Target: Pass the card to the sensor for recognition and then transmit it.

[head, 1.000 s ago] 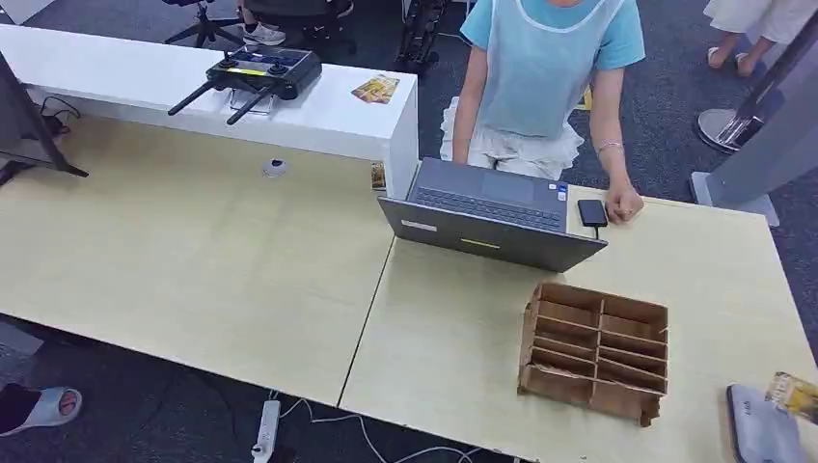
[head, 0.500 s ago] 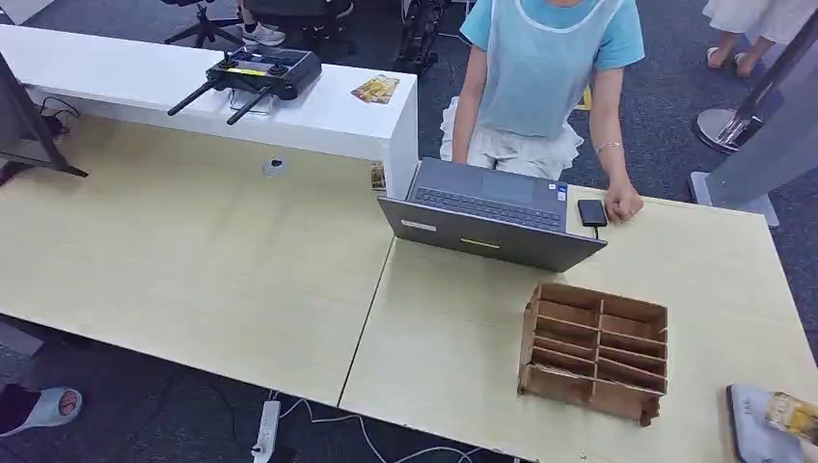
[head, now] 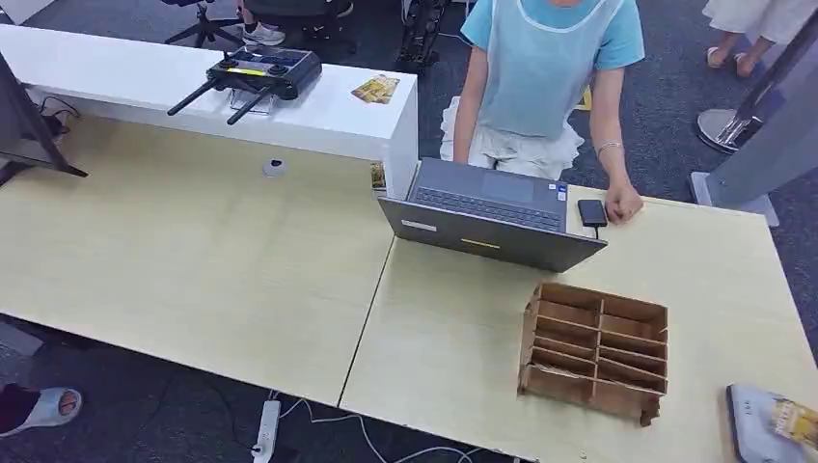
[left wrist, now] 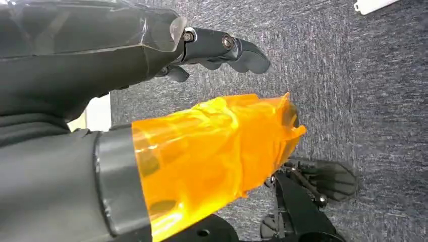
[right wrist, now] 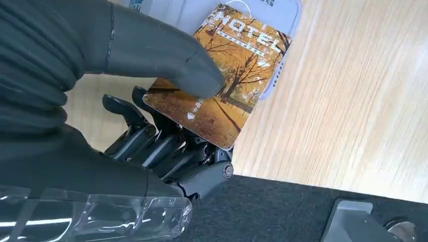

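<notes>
The right hand [right wrist: 151, 126] pinches an autumn-orange hotel key card [right wrist: 222, 75] between thumb and fingers, over the pale grey flat sensor [head: 762, 424] at the near right corner of the light wood table [head: 241, 270]. The left hand [left wrist: 166, 50] hangs over grey carpet [left wrist: 363, 91], fingers slightly apart, holding nothing.

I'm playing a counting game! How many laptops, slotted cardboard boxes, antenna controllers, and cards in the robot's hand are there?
Laptop: 1
Slotted cardboard box: 1
Antenna controller: 1
Hotel card in the right hand: 1
Total: 4
</notes>
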Motion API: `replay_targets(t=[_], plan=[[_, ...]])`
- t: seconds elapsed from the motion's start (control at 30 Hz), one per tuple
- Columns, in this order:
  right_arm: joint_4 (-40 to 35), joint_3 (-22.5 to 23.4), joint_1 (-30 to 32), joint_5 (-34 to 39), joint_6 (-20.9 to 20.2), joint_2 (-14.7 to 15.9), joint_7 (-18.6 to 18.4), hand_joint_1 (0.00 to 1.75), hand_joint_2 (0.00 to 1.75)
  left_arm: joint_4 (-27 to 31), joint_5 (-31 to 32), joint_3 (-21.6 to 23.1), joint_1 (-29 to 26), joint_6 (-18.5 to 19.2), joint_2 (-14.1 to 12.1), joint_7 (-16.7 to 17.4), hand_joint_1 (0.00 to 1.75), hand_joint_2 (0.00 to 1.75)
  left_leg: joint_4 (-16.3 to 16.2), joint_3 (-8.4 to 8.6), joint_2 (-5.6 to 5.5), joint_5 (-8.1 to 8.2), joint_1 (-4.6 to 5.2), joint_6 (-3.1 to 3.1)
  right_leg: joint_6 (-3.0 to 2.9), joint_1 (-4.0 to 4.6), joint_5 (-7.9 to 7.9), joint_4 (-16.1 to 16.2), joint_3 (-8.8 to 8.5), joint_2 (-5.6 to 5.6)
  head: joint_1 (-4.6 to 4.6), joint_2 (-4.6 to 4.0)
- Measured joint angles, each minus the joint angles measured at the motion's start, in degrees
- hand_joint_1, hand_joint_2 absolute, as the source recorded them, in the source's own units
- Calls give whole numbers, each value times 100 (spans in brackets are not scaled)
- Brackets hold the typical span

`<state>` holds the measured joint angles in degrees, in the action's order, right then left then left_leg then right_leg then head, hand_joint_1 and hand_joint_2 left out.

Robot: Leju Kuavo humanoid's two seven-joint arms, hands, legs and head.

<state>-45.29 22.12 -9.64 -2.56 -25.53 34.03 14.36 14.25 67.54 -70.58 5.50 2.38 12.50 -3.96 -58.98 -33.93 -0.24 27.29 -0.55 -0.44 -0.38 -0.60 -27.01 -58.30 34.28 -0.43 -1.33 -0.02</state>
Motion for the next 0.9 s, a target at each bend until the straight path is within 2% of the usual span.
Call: replay_targets(t=[0.3, 0.5, 0.9], plan=[[203, -238, -125, 2, 92, 48, -46, 175, 175, 0, -31, 0, 3, 17, 2, -61, 0, 0, 0, 1, 1, 0, 0, 0, 0, 0, 0, 0, 0, 0, 0, 2], [306, -430, -175, 20, -35, 98, -11, 175, 175, 0, -52, 0, 4, 37, 0, -78, 0, 0, 0, 0, 0, 0, 0, 0, 0, 0, 0, 0, 0, 0, 0, 2], [387, -721, -200, 4, 11, 181, 39, 175, 175, 0, -52, 0, 4, 31, 0, -76, 0, 0, 0, 1, 0, 2, 0, 3, 0, 0, 0, 0, -1, 0, 0, 0]])
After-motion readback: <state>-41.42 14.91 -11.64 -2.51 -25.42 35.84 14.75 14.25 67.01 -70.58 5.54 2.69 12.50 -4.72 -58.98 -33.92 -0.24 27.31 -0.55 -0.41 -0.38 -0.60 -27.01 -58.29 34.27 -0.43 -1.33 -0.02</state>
